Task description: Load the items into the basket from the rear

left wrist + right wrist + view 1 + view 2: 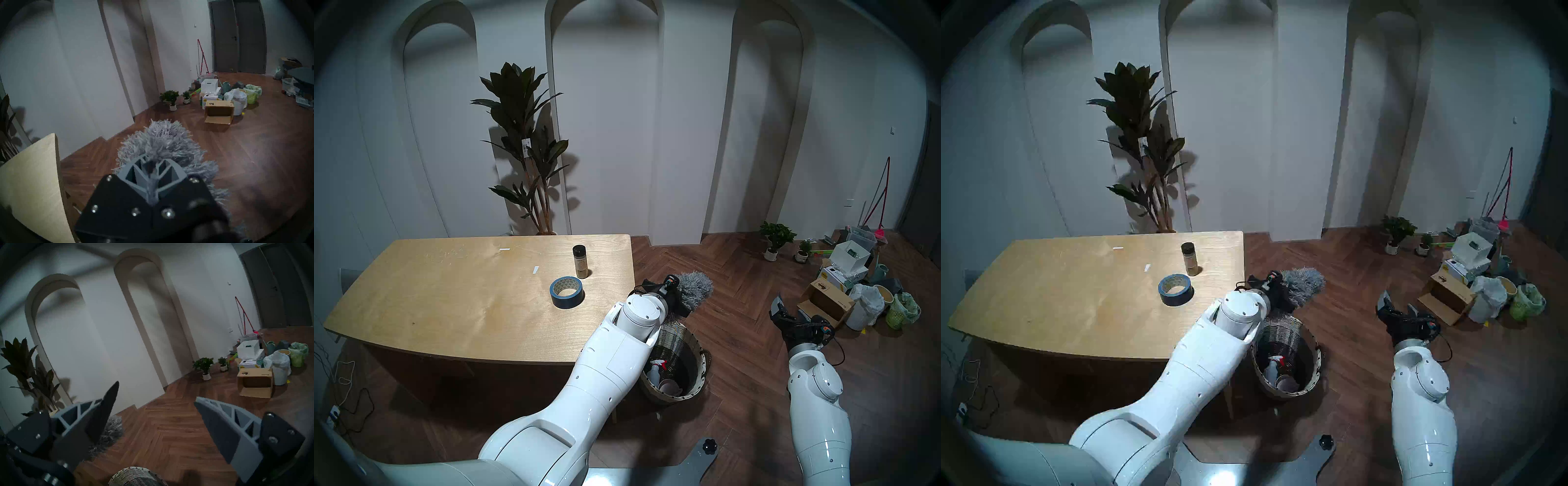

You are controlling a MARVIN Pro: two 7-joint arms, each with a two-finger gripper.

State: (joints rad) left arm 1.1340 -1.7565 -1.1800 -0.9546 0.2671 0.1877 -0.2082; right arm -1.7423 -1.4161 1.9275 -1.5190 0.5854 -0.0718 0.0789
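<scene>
My left gripper (679, 298) is shut on the fluffy grey duster (695, 288) and holds it in the air just right of the table's right edge, over the far rim of the wicker basket (700, 359). In the left wrist view the gripper (153, 171) is shut on the duster (166, 140). The blue tape roll (566, 292) and the black-capped bottle (580, 261) stand on the table near its right end. My right gripper (790, 310) is open and empty above the floor, right of the basket; its own view (156, 394) shows this too.
The wooden table (449, 305) is to my left. The basket holds a white spray bottle (655, 370) and a pink bowl (668, 387). A cardboard box (826, 302), bags and bins crowd the far right floor. Small potted plants (775, 237) stand by the wall.
</scene>
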